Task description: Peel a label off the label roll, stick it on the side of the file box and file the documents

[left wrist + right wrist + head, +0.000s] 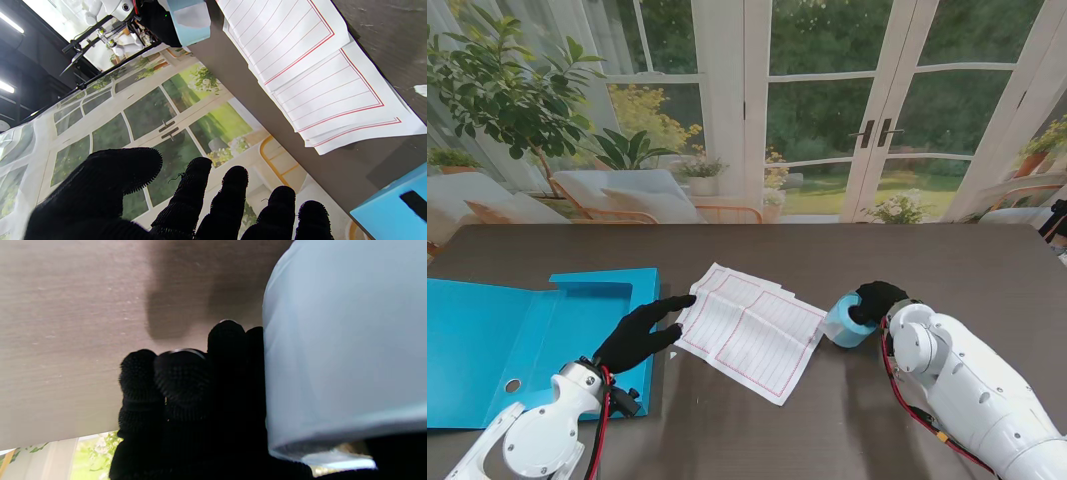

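You have one label roll (849, 322), pale blue, standing on the dark table (947, 255) to the right of centre; one open blue file box (497, 345) lying flat at the left edge; and one fanned stack of red-ruled documents (749, 330) between the two, just beside the roll. The left wrist view shows at least three overlapping sheets (320, 80) in that stack; the exact count cannot be told. Two hands are in view, both black-gloved. Your right hand (877, 300) is closed around the label roll, gripping it from the right side, with the white forearm running back toward the near right corner. In the right wrist view the roll (343, 353) fills the right side of the picture and the fingers (181, 373) sit bunched together alongside its wall, next to the table surface. Your left hand (639, 335) is over the right edge of the file box, palm down, holding nothing, fingers spread and extended toward the documents, the longest fingertip well above the level of the stack and not touching it. In the left wrist view all five fingers (196, 200) are apart and empty.
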